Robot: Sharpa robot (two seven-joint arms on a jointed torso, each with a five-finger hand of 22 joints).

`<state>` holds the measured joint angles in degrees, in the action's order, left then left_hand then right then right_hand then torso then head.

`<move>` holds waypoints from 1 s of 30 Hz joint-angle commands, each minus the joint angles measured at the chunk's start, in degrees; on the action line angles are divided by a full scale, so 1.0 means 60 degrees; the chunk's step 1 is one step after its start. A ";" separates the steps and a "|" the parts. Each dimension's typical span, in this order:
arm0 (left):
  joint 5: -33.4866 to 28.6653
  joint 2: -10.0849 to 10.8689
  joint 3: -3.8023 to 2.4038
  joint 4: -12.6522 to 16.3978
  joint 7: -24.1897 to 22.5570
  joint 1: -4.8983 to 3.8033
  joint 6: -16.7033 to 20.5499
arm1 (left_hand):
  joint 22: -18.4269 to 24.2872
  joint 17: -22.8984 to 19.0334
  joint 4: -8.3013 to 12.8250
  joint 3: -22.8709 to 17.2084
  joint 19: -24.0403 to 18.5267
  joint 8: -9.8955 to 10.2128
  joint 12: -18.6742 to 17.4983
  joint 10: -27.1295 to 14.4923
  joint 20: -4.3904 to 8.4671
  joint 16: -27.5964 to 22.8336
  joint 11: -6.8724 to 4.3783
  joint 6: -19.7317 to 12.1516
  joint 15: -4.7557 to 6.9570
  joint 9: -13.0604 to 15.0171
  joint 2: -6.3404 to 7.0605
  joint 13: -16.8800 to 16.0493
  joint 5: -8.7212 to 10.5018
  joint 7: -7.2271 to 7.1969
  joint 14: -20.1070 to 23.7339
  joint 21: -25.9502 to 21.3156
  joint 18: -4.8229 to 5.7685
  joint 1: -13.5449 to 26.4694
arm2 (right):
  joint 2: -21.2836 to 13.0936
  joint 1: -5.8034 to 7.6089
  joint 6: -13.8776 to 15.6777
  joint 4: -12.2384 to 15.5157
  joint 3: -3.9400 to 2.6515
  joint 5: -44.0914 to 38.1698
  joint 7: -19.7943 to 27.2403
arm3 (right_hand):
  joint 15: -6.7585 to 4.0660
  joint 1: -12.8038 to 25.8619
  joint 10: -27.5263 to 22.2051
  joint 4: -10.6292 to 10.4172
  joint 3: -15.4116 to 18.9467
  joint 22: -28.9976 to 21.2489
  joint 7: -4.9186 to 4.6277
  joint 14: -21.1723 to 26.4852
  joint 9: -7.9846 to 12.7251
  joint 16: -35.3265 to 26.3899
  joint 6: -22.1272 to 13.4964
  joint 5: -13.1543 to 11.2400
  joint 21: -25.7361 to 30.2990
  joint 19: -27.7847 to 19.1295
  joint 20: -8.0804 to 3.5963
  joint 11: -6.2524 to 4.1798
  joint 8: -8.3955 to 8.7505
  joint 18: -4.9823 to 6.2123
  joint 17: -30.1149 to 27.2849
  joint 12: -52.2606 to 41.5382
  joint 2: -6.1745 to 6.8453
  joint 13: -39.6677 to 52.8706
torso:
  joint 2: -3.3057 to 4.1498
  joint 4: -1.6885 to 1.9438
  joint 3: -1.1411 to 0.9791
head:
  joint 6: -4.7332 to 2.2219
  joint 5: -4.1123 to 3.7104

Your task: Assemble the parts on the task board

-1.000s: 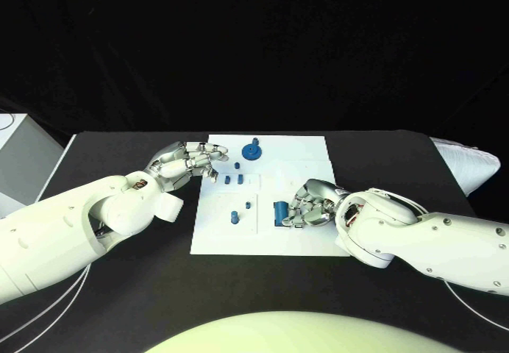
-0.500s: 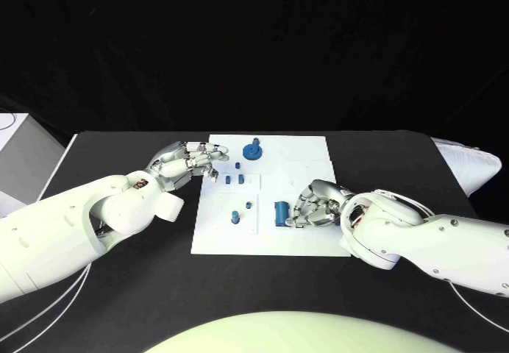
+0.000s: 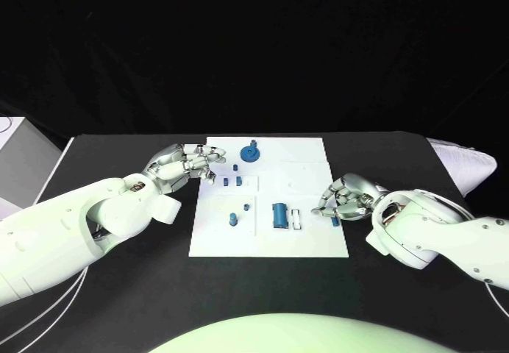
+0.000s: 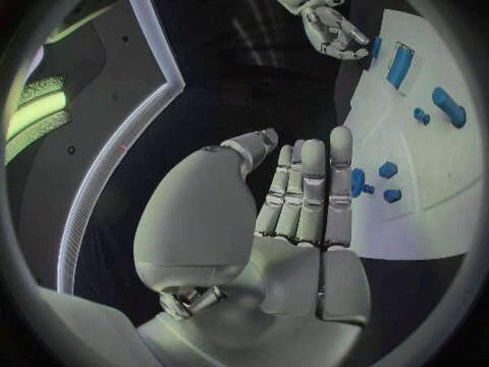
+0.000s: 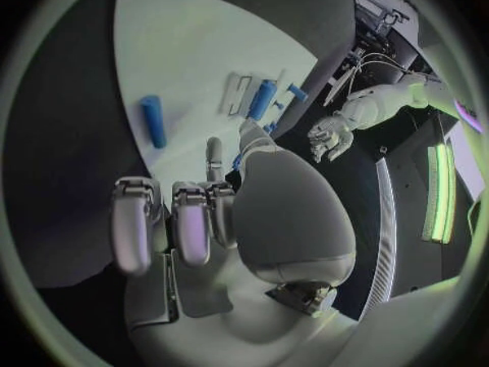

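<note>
While the blue cylinder lies at the task board's lower centre, the right hand, fingers curled and empty, sits just right; a careful sideways approach suits. Left hand hovers open upper left.

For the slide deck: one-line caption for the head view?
Both hands, left and right, flank the white task board scattered with blue parts.

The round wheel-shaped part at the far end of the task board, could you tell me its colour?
Blue; the wheel-shaped part shows best in the head view.
</note>
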<state>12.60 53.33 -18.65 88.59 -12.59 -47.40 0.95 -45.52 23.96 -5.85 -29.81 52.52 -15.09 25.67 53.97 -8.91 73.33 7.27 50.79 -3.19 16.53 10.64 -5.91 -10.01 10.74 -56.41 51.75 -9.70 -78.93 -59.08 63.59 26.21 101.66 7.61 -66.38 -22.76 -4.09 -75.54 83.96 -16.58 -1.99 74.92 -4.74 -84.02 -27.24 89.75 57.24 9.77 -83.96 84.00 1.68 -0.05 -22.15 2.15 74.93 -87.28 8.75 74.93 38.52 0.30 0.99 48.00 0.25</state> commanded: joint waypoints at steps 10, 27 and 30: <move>-0.0033 -0.0029 -0.0007 0.0011 -0.0120 0.0015 -0.0132 | 0.0016 0.0012 -0.0059 0.0004 0.0049 0.0045 -0.0061 0.0017 -0.0045 -0.0036 0.0026 0.0033 -0.0061 -0.0014 -0.0003 -0.0014 -0.0015 0.0011 0.0033 -0.0047 -0.0138 0.0101 | -0.0630 -0.0032 0.0044 -0.0166 0.0002 -0.0877 -0.0193 | 0.0135 -0.0009 0.0812 -0.0031 0.0003 0.2143 -0.0045 -0.0997 0.0060 0.0041 -0.0092 -0.0069 -0.0038 0.0723 0.0142 0.0098 0.0168 -0.0163 0.2512 0.0003 0.0079 0.2282 | -0.0032 -0.0063 -0.0013 | -0.0023 -0.0117; -0.0034 0.0003 -0.0007 0.0023 -0.0110 0.0073 -0.0154 | 0.0018 0.0012 -0.0068 0.0007 0.0049 0.0048 -0.0060 0.0020 -0.0045 -0.0037 0.0025 0.0031 -0.0061 -0.0015 -0.0005 -0.0016 -0.0015 0.0009 0.0033 -0.0051 -0.0138 0.0110 | -0.0493 -0.0380 -0.0453 -0.0003 0.0010 -0.1704 -0.1146 | 0.0071 0.0762 0.0766 -0.0060 0.0324 0.2139 0.0093 -0.0997 0.0007 0.0041 0.0387 0.0077 0.0008 0.0716 0.0135 -0.0002 0.0086 -0.0151 0.2512 0.0112 0.0193 0.2232 | -0.0050 -0.0047 0.0007 | 0.0001 -0.0150; -0.0034 0.0011 -0.0007 0.0028 -0.0107 0.0077 -0.0159 | 0.0018 0.0012 -0.0068 0.0007 0.0049 0.0048 -0.0060 0.0020 -0.0045 -0.0037 0.0025 0.0031 -0.0061 -0.0015 -0.0005 -0.0016 -0.0015 0.0009 0.0033 -0.0051 -0.0138 0.0110 | -0.0418 -0.0428 -0.0513 -0.0054 0.0011 -0.1821 -0.1222 | 0.0066 0.0804 0.0765 -0.0060 0.0339 0.2140 0.0101 -0.0997 0.0001 0.0041 0.0407 0.0080 0.0006 0.0717 0.0131 -0.0009 0.0077 -0.0152 0.2512 0.0115 0.0194 0.2231 | -0.0049 -0.0036 0.0011 | 0.0021 -0.0166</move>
<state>12.59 53.41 -18.64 88.60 -12.69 -46.98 0.94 -45.48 23.96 -5.85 -29.81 52.52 -15.09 25.67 53.97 -8.91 73.33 7.27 50.79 -3.19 16.53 10.64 -5.95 -10.01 10.74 -56.41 51.75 -9.70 -78.93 -61.71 61.16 24.87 101.45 7.68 -74.72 -28.40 -3.70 -71.40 84.02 -16.92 -0.24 74.90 -4.07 -84.01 -27.15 89.75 59.23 9.97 -83.96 83.80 2.29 0.01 -21.49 2.16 74.91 -86.76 9.89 74.91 38.21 0.02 1.02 48.05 -0.68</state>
